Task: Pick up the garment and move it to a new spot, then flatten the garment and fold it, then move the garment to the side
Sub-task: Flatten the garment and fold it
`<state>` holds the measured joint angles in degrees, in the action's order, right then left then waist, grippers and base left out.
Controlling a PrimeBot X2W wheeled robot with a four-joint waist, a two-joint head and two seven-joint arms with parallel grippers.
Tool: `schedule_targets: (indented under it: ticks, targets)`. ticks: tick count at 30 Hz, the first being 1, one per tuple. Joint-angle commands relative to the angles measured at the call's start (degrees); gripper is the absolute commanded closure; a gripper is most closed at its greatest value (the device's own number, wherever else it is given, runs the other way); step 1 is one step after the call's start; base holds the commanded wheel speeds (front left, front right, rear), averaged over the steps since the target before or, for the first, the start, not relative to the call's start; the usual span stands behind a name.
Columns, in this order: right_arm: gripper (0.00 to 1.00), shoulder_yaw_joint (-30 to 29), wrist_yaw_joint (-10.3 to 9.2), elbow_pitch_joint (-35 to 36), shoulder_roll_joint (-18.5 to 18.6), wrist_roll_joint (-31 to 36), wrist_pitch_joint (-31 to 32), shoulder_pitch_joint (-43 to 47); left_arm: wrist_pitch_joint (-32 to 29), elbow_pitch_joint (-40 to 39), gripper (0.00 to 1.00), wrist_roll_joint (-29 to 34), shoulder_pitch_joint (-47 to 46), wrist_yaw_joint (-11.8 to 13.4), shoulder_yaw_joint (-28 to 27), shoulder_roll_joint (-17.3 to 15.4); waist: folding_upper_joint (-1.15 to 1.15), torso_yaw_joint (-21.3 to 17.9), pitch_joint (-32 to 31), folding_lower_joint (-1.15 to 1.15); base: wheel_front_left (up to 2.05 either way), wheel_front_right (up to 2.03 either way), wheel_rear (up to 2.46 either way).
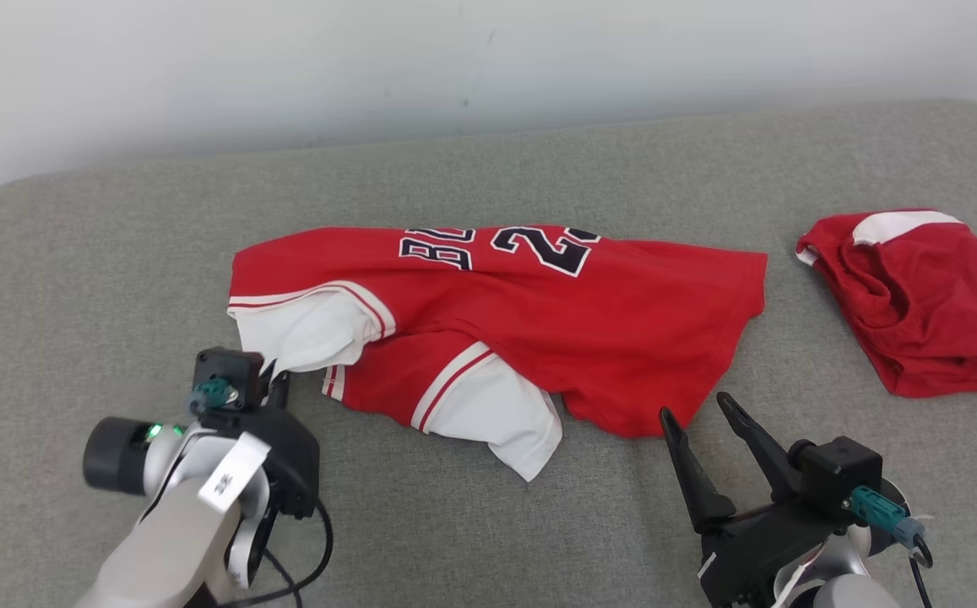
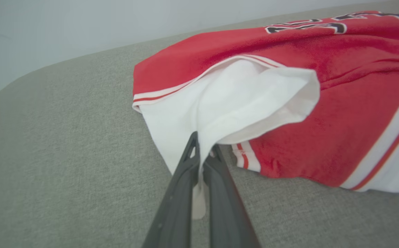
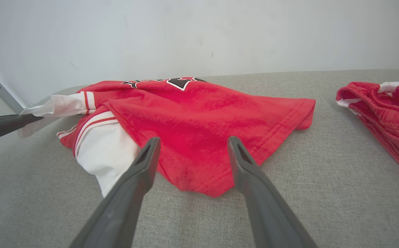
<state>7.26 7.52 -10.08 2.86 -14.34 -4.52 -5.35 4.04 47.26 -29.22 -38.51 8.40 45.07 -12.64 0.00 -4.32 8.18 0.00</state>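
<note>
A red jersey [image 1: 539,312] with white sleeves lies rumpled across the middle of the grey pad [image 1: 116,295], its dark lettering on the side turned toward the pad's far edge and its hem bunched toward the pad's right half. Over the pad's near-left part, the robot's left gripper [image 2: 204,146] has its two dark fingers pressed together on the edge of one white sleeve [image 2: 227,103]. A tongue of white cloth is pinched between them, and the sleeve is drawn out a little toward the arm.

Over the pad's near edge, right of centre, the right gripper [image 1: 695,407] has its fingers spread wide and holds nothing. Its tips point at the jersey's nearest red corner but stand just short of it.

A second red garment [image 1: 927,304] sits in a heap at the pad's right end, well apart from the jersey.

By the look of things, the job is barely under way. One hold has been taken on the jersey, and almost all of the cloth rests on the pad where it lies, creased and with one sleeve tucked under a fold. Lifting it to a new spot, spreading it flat, folding it and sliding it to the pad's side all appear to be left. A second hold by the free gripper seems the likely need.
</note>
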Motion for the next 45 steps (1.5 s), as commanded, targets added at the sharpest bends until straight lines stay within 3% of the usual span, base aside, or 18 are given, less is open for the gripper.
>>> schedule_targets:
  ticks: [1, 8, 19, 24, 27, 28, 29, 32, 33, 34, 45]
  targets:
    - [0.0, -0.23, -0.04, 0.07, 0.08, -0.52, 0.11, 0.46, 0.73, -1.58, 1.0, -0.17, 1.85, 0.84, -0.52, -1.26, 0.0, 0.51, -0.59, 0.0, 0.0, 0.0, 0.0]
    - [0.0, -0.51, -0.04, 0.51, 0.08, -0.51, 0.22, 1.28, 1.12, -15.45, 1.0, -2.47, 9.28, 5.35, -3.25, -6.58, 0.0, 1.6, -1.26, 0.0, 0.0, 0.0, 0.0]
    - [0.0, -0.78, -0.04, 1.09, 0.09, -0.23, 0.45, 1.38, -4.41, -44.83, 1.0, -4.86, 21.85, 15.97, -8.11, -16.01, 0.0, 2.57, -0.88, 0.0, 0.0, 0.0, 0.0]
    - [0.0, -0.75, -0.04, 1.08, 0.09, -0.32, 0.41, 0.97, -6.27, -51.9, 1.0, -5.41, 26.68, 19.89, -9.19, -18.59, 0.0, 2.5, -0.57, 0.0, 0.0, 0.0, 0.0]
    - [0.0, -0.81, -0.04, 1.02, 0.08, -0.35, 0.36, 0.67, -7.08, -52.6, 1.0, -5.71, 28.74, 20.42, -8.43, -19.23, 0.0, 2.56, -0.31, 0.0, 0.0, 0.0, 0.0]
    - [0.0, -0.87, -0.04, 0.99, 0.09, -0.35, 0.33, 0.6, -7.11, -52.18, 0.76, -5.92, 29.12, 20.33, -8.21, -18.98, 0.0, 2.63, -0.24, 0.0, 0.0, 0.0, 0.0]
    - [0.0, -0.87, -0.04, 0.98, 0.09, -0.34, 0.31, 0.53, -7.0, -51.34, 0.45, -5.92, 29.58, 20.06, -7.83, -18.83, 0.0, 2.69, -0.17, 0.0, 0.0, 0.0, 0.0]
    - [0.0, -0.75, -0.04, 0.94, 0.08, -0.3, 0.29, 0.36, -6.26, -48.94, 0.41, -6.54, 30.43, 19.59, -7.42, -18.01, 0.0, 2.76, -0.06, 0.0, 0.0, 0.0, 0.0]
    - [0.0, -0.67, -0.04, 0.93, 0.08, -0.27, 0.28, 0.25, -5.83, -47.3, 0.26, -6.84, 30.71, 19.26, -7.37, -17.58, 0.0, 2.79, -0.03, 0.0, 0.0, 0.0, 0.0]
    - [0.0, -0.64, -0.04, 0.91, 0.09, -0.23, 0.25, 0.21, -5.31, -45.81, 0.0, -7.01, 30.87, 18.91, -7.4, -17.11, 0.0, 2.82, -0.02, 0.0, 0.0, 0.0, 0.0]
    - [0.0, -0.76, -0.04, 1.28, 0.09, 1.6, 1.38, 0.27, 0.3, -36.01, 0.0, -10.32, 31.57, 17.49, -9.93, -13.63, 0.0, 3.65, -0.68, 0.0, 0.0, 0.0, 0.0]
